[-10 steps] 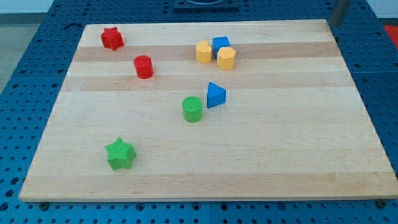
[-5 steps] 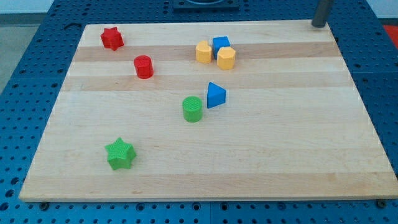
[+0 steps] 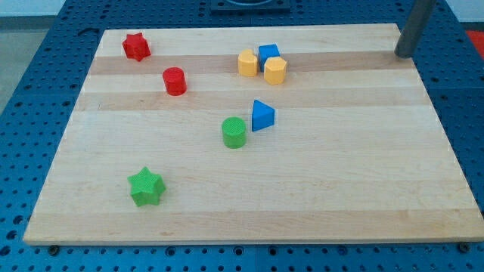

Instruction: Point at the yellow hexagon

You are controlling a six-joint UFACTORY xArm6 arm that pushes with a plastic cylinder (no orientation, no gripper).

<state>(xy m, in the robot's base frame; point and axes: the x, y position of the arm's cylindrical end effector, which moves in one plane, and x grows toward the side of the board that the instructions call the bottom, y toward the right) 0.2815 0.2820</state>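
The yellow hexagon [image 3: 275, 70] sits on the wooden board [image 3: 318, 189] at the upper middle. It touches a blue cube [image 3: 268, 53] and stands next to another yellow block [image 3: 247, 63] on its left, whose shape I cannot make out. My tip [image 3: 405, 55] is at the board's upper right edge, far to the right of the yellow hexagon and touching no block.
A blue triangular block [image 3: 262, 115] and a green cylinder [image 3: 234, 132] sit mid-board. A red cylinder [image 3: 175, 81] and a red star [image 3: 136, 47] are at the upper left. A green star [image 3: 145, 187] is at the lower left. Blue pegboard surrounds the board.
My tip swung left along the top edge, then moved right and lower in the view, to the board's upper right edge. No block has moved.
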